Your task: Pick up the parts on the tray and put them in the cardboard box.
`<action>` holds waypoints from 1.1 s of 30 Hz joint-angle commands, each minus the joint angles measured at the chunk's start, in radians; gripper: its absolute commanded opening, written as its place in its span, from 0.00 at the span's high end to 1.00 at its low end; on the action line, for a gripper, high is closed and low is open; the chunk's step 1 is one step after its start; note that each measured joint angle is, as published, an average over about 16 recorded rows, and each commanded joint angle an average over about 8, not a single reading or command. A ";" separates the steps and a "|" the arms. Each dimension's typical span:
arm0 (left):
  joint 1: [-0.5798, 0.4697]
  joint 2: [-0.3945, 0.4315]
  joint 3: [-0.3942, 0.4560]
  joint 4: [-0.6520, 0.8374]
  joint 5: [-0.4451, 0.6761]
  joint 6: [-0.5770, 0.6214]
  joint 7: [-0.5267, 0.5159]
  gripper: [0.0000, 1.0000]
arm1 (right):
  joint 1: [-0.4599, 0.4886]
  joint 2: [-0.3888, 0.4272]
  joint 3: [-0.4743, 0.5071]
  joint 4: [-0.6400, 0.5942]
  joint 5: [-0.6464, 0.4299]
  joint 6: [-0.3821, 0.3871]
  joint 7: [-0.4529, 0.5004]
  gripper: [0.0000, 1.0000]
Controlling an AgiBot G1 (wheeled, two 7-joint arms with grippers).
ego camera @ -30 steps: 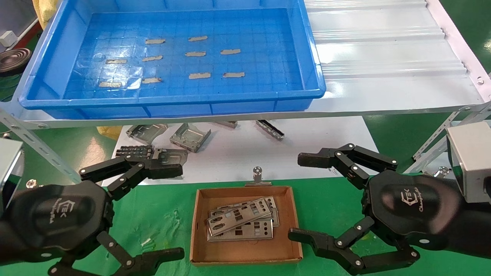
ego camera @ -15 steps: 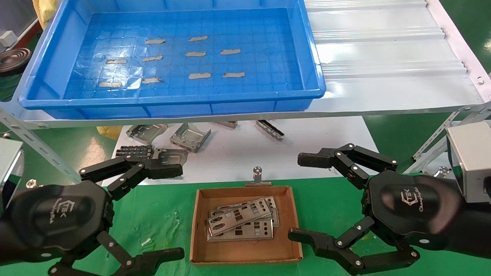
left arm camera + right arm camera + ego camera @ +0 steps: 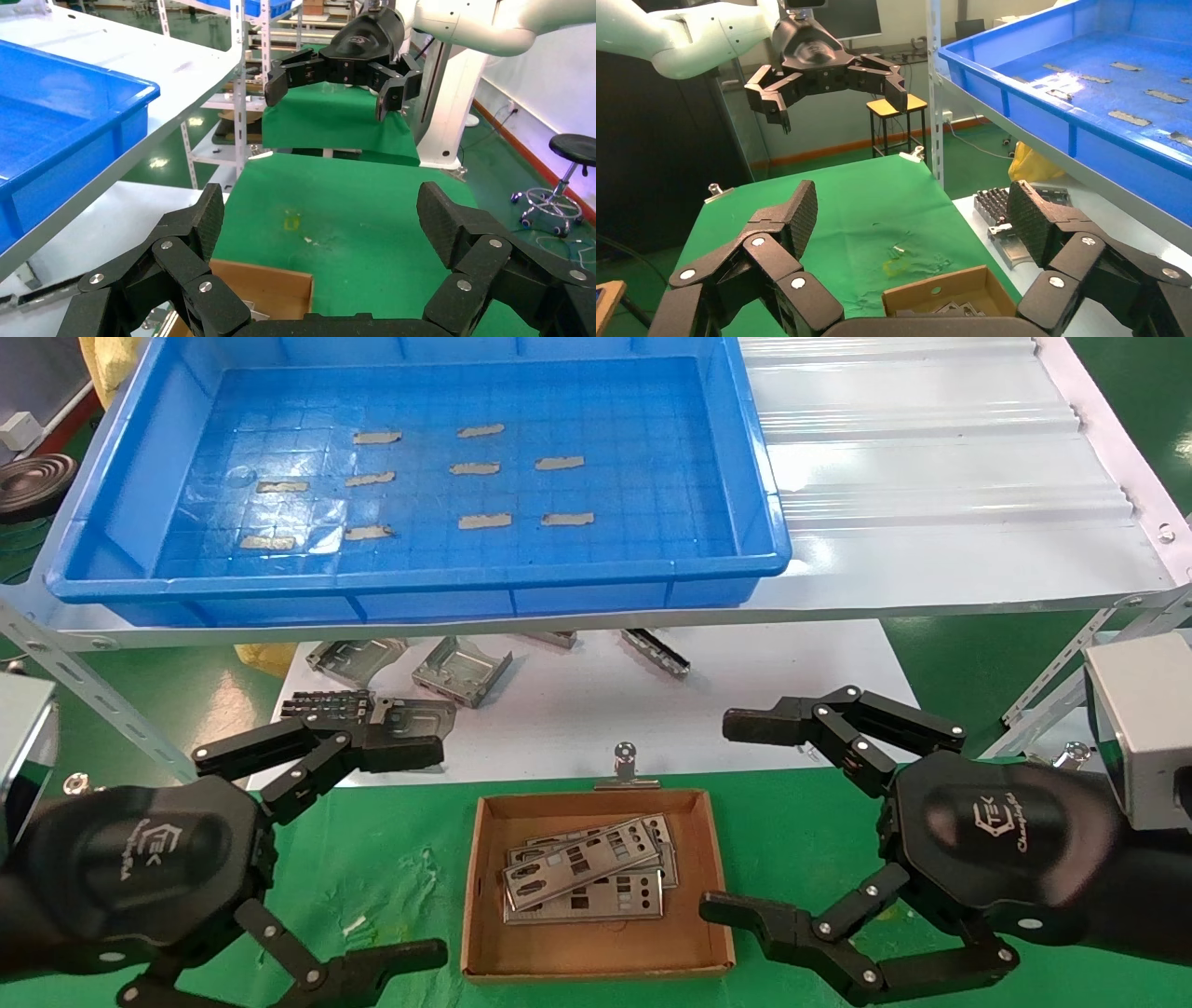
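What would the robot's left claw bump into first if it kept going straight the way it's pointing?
Probably nothing close. The left claw, open, points across the green mat toward the right claw, passing over the cardboard box. Depth is hard to judge.

Glossy blue plastic tray (image 3: 745,477), matt brown cardboard box (image 3: 596,952), shiny metal parts (image 3: 582,877).
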State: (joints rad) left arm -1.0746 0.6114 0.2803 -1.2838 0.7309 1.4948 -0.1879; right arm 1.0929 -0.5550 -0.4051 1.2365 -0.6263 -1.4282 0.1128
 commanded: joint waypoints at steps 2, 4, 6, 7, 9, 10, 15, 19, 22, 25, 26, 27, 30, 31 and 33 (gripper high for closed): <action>0.000 0.000 0.000 0.000 0.000 0.000 0.000 0.00 | 0.000 0.000 0.000 0.000 0.000 0.000 0.000 0.00; 0.000 0.000 0.000 0.000 0.000 0.000 0.000 0.00 | 0.000 0.000 0.000 0.000 0.000 0.000 0.000 0.00; 0.000 0.000 0.000 0.000 0.000 0.000 0.000 0.00 | 0.000 0.000 0.000 0.000 0.000 0.000 0.000 0.00; 0.000 0.000 0.000 0.000 0.000 0.000 0.000 0.00 | 0.000 0.000 0.000 0.000 0.000 0.000 0.000 0.00; 0.000 0.000 0.000 0.000 0.000 0.000 0.000 0.00 | 0.000 0.000 0.000 0.000 0.000 0.000 0.000 0.00; 0.000 0.000 0.000 0.000 0.000 0.000 0.000 0.00 | 0.000 0.000 0.000 0.000 0.000 0.000 0.000 0.00; 0.000 0.000 0.000 0.000 0.000 0.000 0.000 0.00 | 0.000 0.000 0.000 0.000 0.000 0.000 0.000 0.00; 0.000 0.000 0.000 0.000 0.000 0.000 0.000 0.00 | 0.000 0.000 0.000 0.000 0.000 0.000 0.000 0.00; 0.000 0.000 0.000 0.000 0.000 0.000 0.000 0.00 | 0.000 0.000 0.000 0.000 0.000 0.000 0.000 0.00; 0.000 0.000 0.000 0.000 0.000 0.000 0.000 0.00 | 0.000 0.000 0.000 0.000 0.000 0.000 0.000 0.00; 0.000 0.000 0.000 0.000 0.000 0.000 0.000 0.00 | 0.000 0.000 0.000 0.000 0.000 0.000 0.000 0.00; 0.000 0.000 0.000 0.000 0.000 0.000 0.000 0.00 | 0.000 0.000 0.000 0.000 0.000 0.000 0.000 0.00; 0.000 0.000 0.000 0.000 0.000 0.000 0.000 0.00 | 0.000 0.000 0.000 0.000 0.000 0.000 0.000 0.00; 0.000 0.000 0.000 0.000 0.000 0.000 0.000 0.00 | 0.000 0.000 0.000 0.000 0.000 0.000 0.000 0.00; 0.000 0.000 0.000 0.000 0.000 0.000 0.000 0.00 | 0.000 0.000 0.000 0.000 0.000 0.000 0.000 0.00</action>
State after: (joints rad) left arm -1.0746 0.6114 0.2803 -1.2838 0.7309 1.4948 -0.1879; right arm 1.0929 -0.5550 -0.4051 1.2365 -0.6263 -1.4282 0.1128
